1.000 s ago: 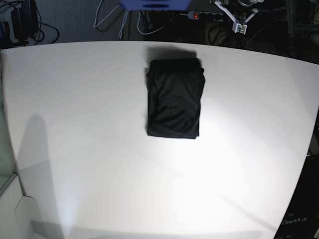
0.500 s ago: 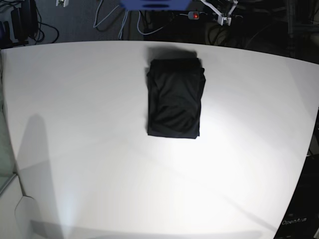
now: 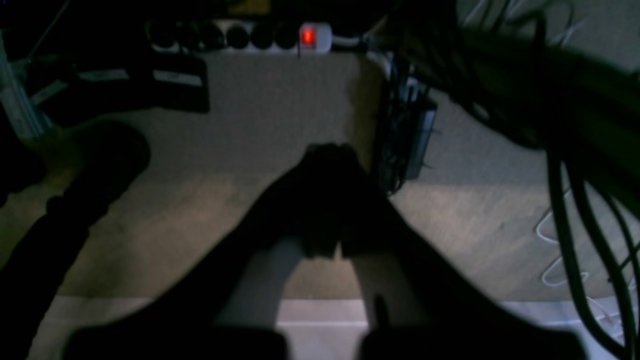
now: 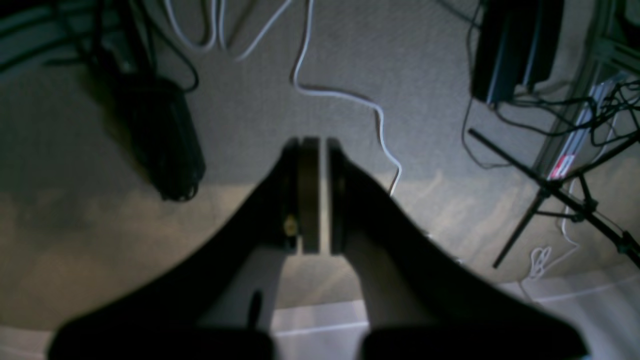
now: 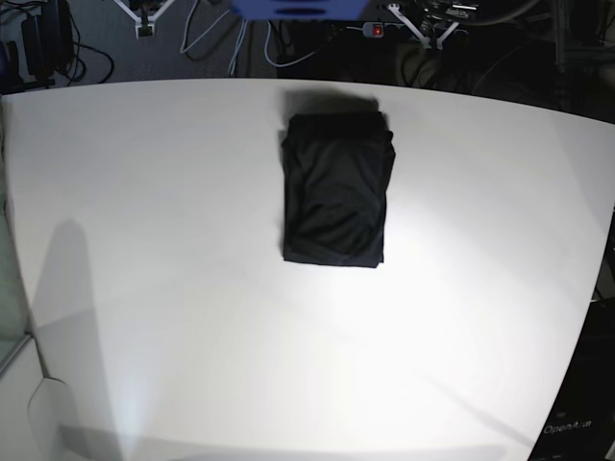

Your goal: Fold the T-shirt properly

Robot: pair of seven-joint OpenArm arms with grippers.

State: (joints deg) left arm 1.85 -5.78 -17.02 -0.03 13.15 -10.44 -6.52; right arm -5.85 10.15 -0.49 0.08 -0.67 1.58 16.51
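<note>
Base view is showing the T-shirt [image 5: 337, 190] lying folded in a compact rectangle toward the table's [image 5: 144, 288] far middle; beyond it, both arms have been pulling back past the far edge, left gripper [image 3: 322, 200] and right gripper [image 4: 314, 195] jaws closed and empty, suggesting folding is finished.

white table [image 5: 144, 288] under bright light, grey carpet [image 4: 75, 260], cables [image 4: 340, 95], power strip [image 3: 240, 37] with red switch
</note>
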